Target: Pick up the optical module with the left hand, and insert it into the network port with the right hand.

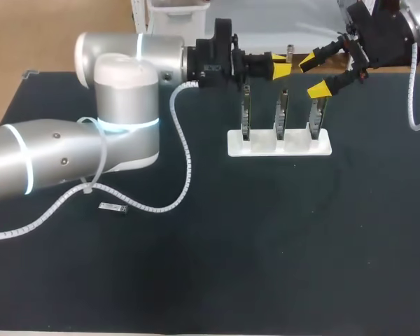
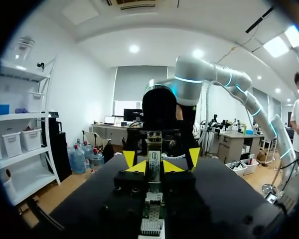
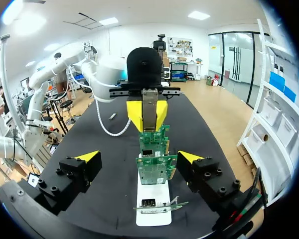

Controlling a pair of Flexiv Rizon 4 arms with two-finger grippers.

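- Optical module (image 2: 153, 155) clamped between left gripper's (image 1: 281, 65) fingers, over desk's far edge.
- Likely light, rigid metal shell, slick; connector end delicate. Best taken by flat sides, mid-body.
- Right gripper (image 1: 313, 75) just beside, fingers spread wide, empty.
- Below both: white stand (image 1: 266, 145) with three upright network cards (image 1: 282, 112), near desk's far edge, right of middle.

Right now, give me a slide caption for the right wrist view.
Open right jaws face a row of circuit boards in a white stand; beyond, left jaws grip the optical module.
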